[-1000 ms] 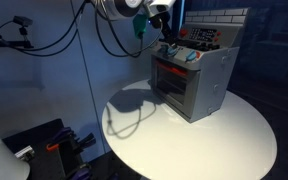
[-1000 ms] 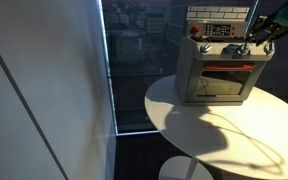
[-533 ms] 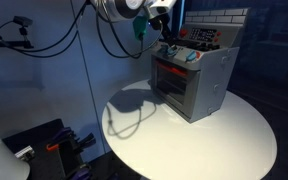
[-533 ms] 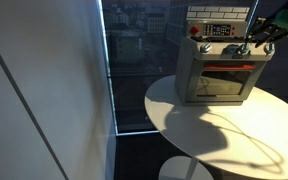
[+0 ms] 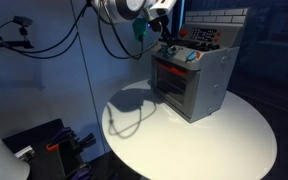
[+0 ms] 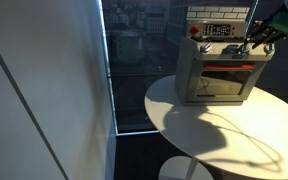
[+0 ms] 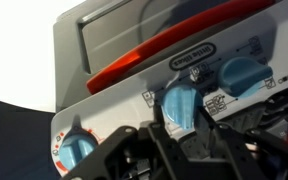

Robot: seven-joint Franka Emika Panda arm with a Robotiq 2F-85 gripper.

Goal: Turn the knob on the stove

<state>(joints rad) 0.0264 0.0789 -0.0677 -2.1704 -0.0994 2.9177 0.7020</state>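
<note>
Silver-grey and boxy, the stove [image 5: 196, 85] stood on a round white table [image 5: 174, 138], toward the side away from the camera, while I ran the arm from my remote station. In both exterior views its oven door had a red handle on the front face, under a strip of controls.

The gripper [image 5: 167, 47] hung at the stove's upper front edge, level with that control strip, and dark cables [image 5: 109, 40] looped down from the arm behind it. In an exterior view the same gripper [image 6: 254, 42] sat at the stove's upper corner on the side away from the tall glass pane [image 6: 134, 60].

The wrist view showed the stove's front upside down, with a red handle [image 7: 174, 52] above a row of light-blue knobs [image 7: 242, 72]. The gripper's dark fingers [image 7: 156, 140] stood to either side of the middle knob [image 7: 181, 105], with its near end between them. I could not tell whether the pads were pressing on it or only flanking it. Another knob [image 7: 76, 150] sat apart from the fingers at the lower edge of that view.
</note>
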